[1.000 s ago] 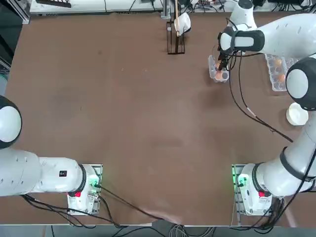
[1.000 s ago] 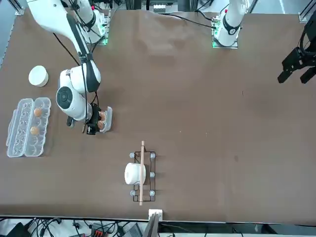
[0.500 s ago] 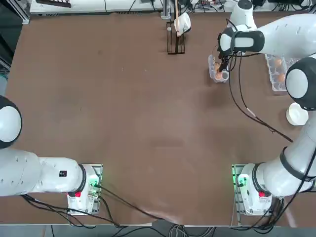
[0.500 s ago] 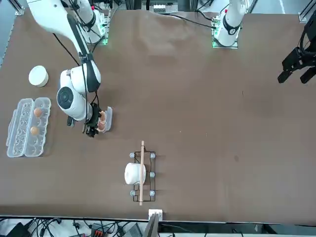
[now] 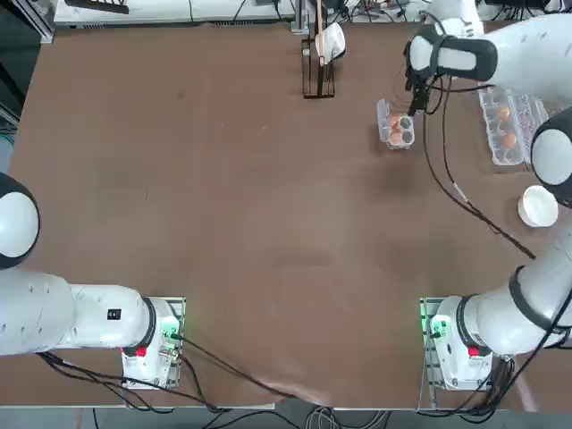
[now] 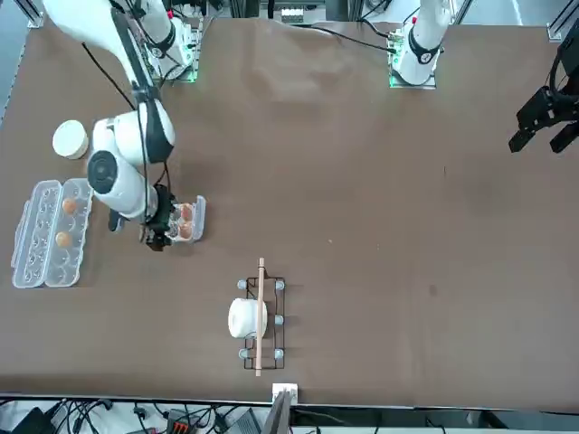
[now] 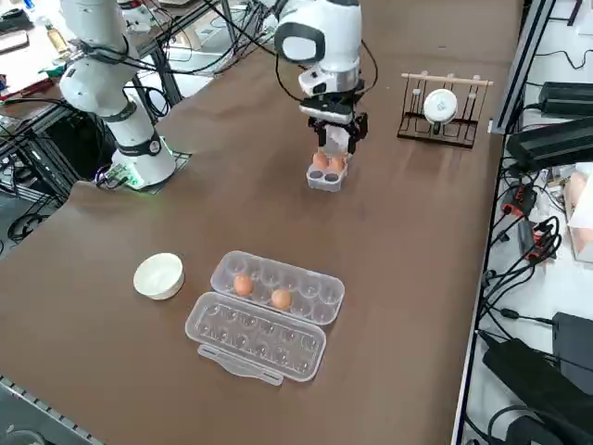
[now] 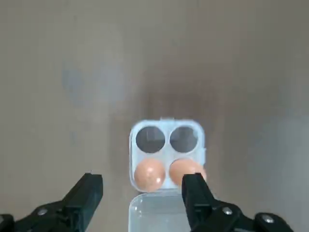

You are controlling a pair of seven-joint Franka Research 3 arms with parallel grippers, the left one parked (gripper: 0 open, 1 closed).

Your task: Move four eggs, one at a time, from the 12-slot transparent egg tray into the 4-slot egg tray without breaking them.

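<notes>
Right gripper (image 8: 140, 193) spread wide and empty above 4-slot egg tray (image 8: 167, 130) at tabletop's 1 o'clock, two eggs (image 8: 149, 174) seated there, two more waiting in 12-slot transparent egg tray (image 5: 505, 125).

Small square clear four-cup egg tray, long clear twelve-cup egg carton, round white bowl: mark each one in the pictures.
Small square clear four-cup egg tray (image 8: 167, 139): right wrist view, rim between its two empty cups.
Long clear twelve-cup egg carton (image 7: 310, 289): right side view, an empty cup.
Round white bowl (image 7: 158, 275): right side view, its inside.
</notes>
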